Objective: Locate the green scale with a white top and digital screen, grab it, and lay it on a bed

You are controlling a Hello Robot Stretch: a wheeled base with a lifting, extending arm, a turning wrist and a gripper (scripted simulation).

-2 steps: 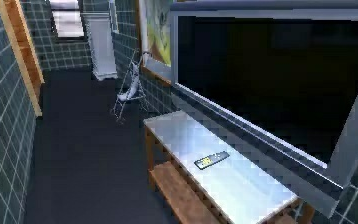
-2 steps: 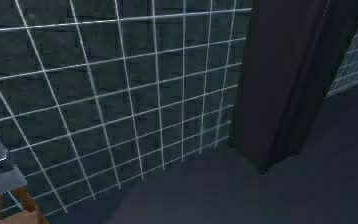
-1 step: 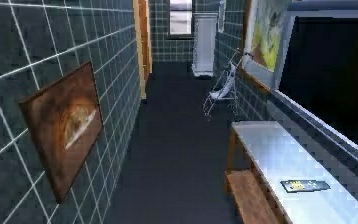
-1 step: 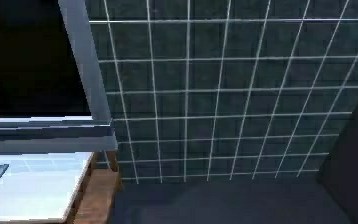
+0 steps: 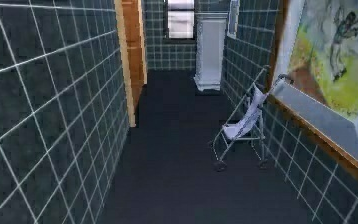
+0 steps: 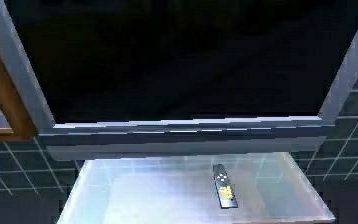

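A narrow corridor with dark tiled walls and a dark floor [image 5: 177,150] runs ahead in the forward view. In the arm side view a large dark television screen [image 6: 177,60] in a grey frame stands on a pale glassy stand [image 6: 137,195]. On that stand lies a small dark remote control [image 6: 223,186] with yellow buttons.
A light open stroller [image 5: 243,122] stands against the corridor's right wall below a large framed painting [image 5: 332,60]. A wooden door [image 5: 134,55] is on the left. At the far end a white cabinet [image 5: 210,55] stands beside a window [image 5: 181,18]. The floor is free left of the stroller.
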